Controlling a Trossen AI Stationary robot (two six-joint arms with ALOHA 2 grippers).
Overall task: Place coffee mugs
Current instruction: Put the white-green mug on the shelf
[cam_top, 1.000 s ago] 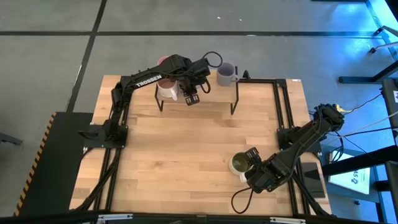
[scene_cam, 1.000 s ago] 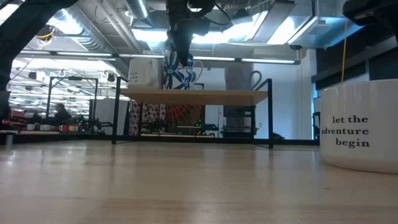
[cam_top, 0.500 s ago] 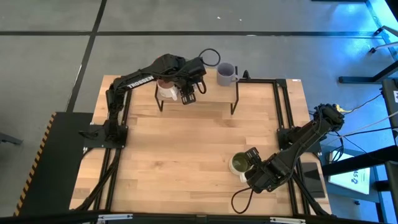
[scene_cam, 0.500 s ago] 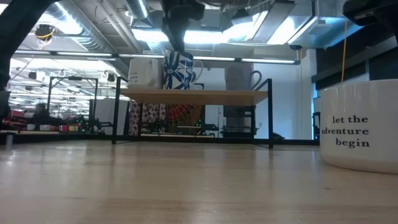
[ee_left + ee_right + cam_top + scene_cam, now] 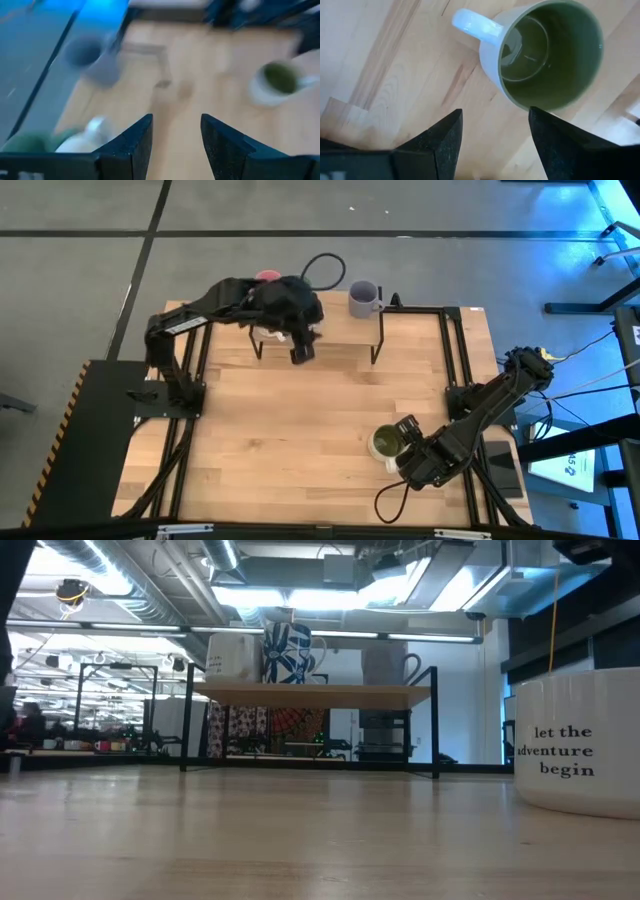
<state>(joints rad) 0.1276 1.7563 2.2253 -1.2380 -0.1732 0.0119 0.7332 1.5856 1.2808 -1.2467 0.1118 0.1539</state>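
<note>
My left gripper [image 5: 302,352] hangs open over the near edge of the shelf [image 5: 310,693], touching nothing; its own view [image 5: 175,131] is blurred. On the shelf stand a white mug [image 5: 232,657], a blue-flowered mug [image 5: 288,652] and a lavender-grey mug [image 5: 363,300] on their bases. A pink mug [image 5: 265,277] peeks out behind the arm. A white mug with an olive-green inside [image 5: 545,50] stands upright on the table, its handle [image 5: 475,25] out to one side. My right gripper [image 5: 492,135] is open just short of it [image 5: 402,442].
The shelf is a wooden board on black metal legs [image 5: 378,340] at the table's far edge. Black frame rails [image 5: 455,350] run along the table's left and right sides. Bare wood [image 5: 300,430] lies between the shelf and the near edge.
My left gripper has risen off the blue-flowered mug and out of the low view, drawing back a little toward the table's left and near edge while the arm's elbow swung left. The flowered mug stays upright on the shelf.
</note>
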